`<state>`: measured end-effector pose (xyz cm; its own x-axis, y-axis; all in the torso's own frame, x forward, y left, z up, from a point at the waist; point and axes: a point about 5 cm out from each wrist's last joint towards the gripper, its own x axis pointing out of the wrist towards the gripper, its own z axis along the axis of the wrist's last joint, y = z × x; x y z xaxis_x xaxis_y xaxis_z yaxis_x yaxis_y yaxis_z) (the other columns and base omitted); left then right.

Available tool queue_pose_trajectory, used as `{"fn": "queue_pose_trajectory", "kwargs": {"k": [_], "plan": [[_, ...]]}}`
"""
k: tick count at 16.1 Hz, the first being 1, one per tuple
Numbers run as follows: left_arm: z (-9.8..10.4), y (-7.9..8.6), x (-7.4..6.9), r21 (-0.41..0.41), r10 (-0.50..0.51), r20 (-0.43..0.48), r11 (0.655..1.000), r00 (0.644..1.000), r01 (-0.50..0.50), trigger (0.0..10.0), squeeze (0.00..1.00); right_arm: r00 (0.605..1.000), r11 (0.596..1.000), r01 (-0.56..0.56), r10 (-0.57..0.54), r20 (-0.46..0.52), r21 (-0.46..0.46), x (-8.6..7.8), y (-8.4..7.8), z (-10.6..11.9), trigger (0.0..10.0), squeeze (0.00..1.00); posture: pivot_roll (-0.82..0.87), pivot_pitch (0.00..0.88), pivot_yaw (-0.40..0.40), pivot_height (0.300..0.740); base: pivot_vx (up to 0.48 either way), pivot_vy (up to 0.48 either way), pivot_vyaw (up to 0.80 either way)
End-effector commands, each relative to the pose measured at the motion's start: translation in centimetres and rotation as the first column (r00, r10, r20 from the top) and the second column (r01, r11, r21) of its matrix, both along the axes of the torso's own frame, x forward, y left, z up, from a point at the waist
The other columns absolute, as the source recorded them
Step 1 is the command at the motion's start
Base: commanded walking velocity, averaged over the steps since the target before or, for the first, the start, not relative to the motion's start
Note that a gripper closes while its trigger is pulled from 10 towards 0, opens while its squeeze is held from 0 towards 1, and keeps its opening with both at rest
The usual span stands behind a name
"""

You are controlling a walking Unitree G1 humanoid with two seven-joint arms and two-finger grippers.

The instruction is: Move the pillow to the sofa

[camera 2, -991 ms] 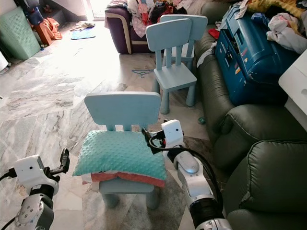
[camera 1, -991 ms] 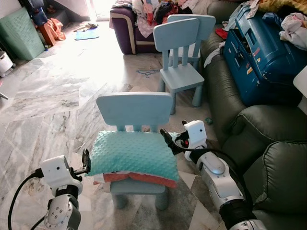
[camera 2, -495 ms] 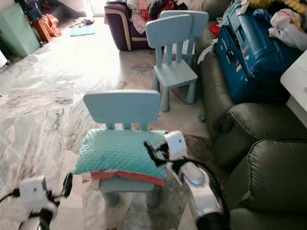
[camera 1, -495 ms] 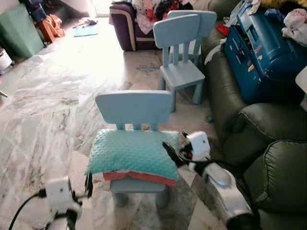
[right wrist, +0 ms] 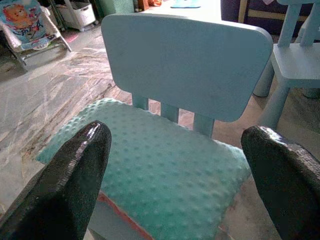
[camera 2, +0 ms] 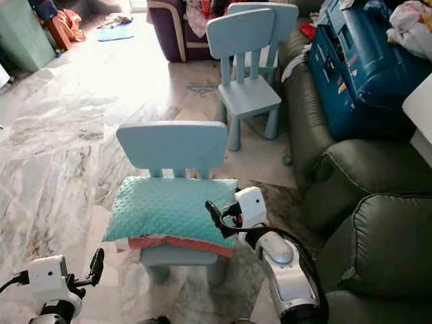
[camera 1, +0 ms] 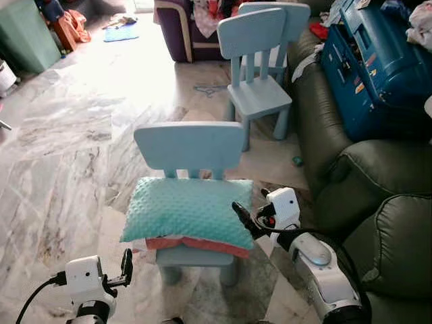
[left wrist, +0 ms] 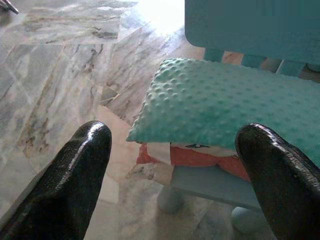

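Resting on small blue chair (camera 1: 192,155), teal pillow (camera 1: 185,212), left gripper (left wrist: 172,172) and right gripper (right wrist: 172,170) jaws spread wide, second chair (right wrist: 21,15) in right wrist view.

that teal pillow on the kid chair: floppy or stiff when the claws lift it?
Probably soft and floppy: the pillow is plump, with edges drooping past the chair seat. Likely light for its bulk. Its bumpy fabric should give grip, but a red layer shows beneath the teal; it may be separate and slip loose. The open right claw sits at its edge; the left claw is apart.
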<state>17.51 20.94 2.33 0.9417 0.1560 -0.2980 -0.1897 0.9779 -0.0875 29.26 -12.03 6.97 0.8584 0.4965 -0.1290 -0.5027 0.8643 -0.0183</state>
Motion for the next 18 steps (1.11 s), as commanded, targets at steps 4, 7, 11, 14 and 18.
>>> {"fn": "queue_pose_trajectory", "kwargs": {"k": [4, 7, 11, 14, 18], "plan": [[-0.18, 0.25, -0.37, -0.030, 0.036, -0.022, 0.999, 0.999, -0.036, 10.0, 0.00, 1.000, 1.000, -0.011, 0.011, -0.003, 0.003, -0.08, 0.43, 0.21, 10.0, 0.00, -0.09, 0.198, 0.056, 0.740, 0.000, 0.000, 0.00], [-0.26, 0.21, -0.22, -0.039, 0.034, -0.024, 0.999, 0.999, -0.035, 10.0, 0.00, 1.000, 1.000, -0.009, 0.009, 0.000, 0.003, 0.01, 0.51, 0.30, 10.0, 0.00, -0.09, 0.195, 0.057, 0.740, 0.000, 0.399, 0.00], [-0.23, 0.37, 0.01, -0.041, 0.036, -0.024, 0.998, 0.999, -0.037, 10.0, 0.00, 1.000, 1.000, -0.006, 0.006, 0.005, 0.002, 0.08, 0.58, 0.41, 10.0, 0.00, -0.09, 0.192, 0.059, 0.740, 0.000, 0.457, 0.00], [-0.24, 0.34, 0.12, -0.037, 0.031, -0.029, 0.999, 0.999, -0.032, 10.0, 0.00, 1.000, 1.000, -0.002, 0.002, 0.007, 0.002, 0.12, 0.56, 0.43, 10.0, 0.00, -0.09, 0.190, 0.062, 0.740, 0.000, 0.456, 0.00], [-0.10, 0.36, 0.25, -0.025, 0.030, -0.024, 0.999, 0.999, -0.030, 10.0, 0.00, 1.000, 1.000, 0.001, -0.001, 0.026, 0.001, 0.20, 0.64, 0.75, 10.0, 0.00, -0.09, 0.193, 0.065, 0.740, 0.000, 0.216, 0.00]]}}
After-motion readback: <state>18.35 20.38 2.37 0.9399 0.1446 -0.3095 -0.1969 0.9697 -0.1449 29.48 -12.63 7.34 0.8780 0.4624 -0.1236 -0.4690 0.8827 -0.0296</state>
